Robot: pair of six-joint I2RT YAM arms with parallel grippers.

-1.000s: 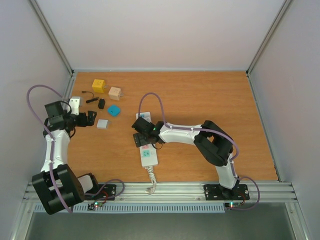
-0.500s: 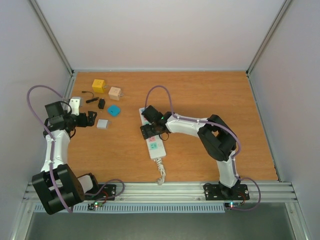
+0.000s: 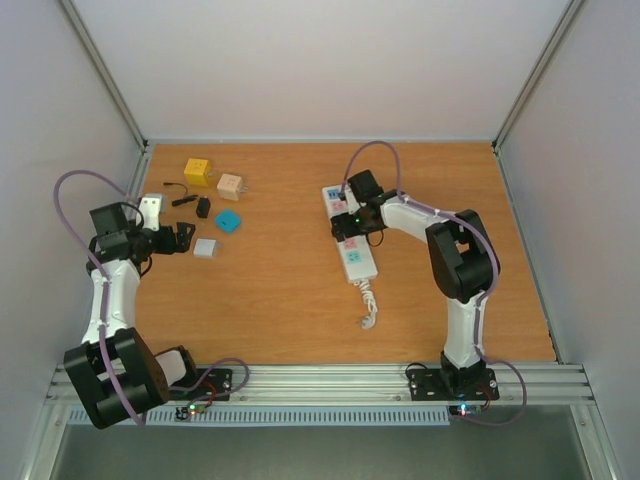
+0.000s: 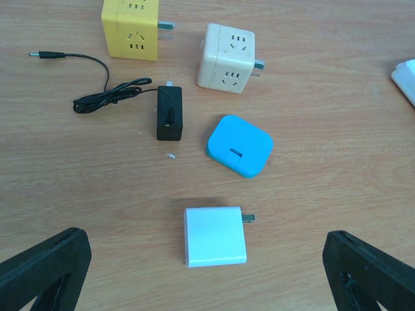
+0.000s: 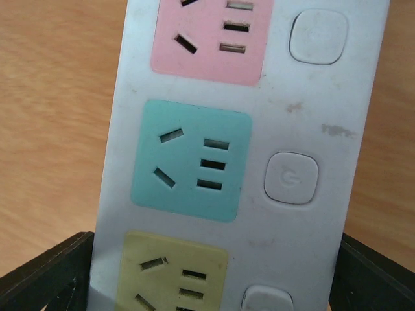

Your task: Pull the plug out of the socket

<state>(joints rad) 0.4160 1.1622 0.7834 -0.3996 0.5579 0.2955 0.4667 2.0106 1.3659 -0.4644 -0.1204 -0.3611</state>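
The socket, a long white power strip (image 3: 358,262) with a short white cord (image 3: 368,305), lies right of the table's centre. My right gripper (image 3: 350,225) is shut across its middle. In the right wrist view the strip (image 5: 285,116) fills the frame between my two black fingers (image 5: 45,275). Its pink, green and yellow outlets are empty. No plug shows in the strip. My left gripper (image 3: 183,236) is open and empty at the left. In the left wrist view it (image 4: 207,272) hovers just before a white plug adapter (image 4: 214,236).
Loose plugs lie at the back left: a blue adapter (image 4: 239,145), a black adapter with a thin cable (image 4: 170,114), a yellow cube socket (image 4: 131,26) and a beige cube socket (image 4: 226,49). Walls enclose the table on three sides.
My right gripper has carried the power strip from the left of centre towards the back right, its cord trailing behind. The left arm has not moved.
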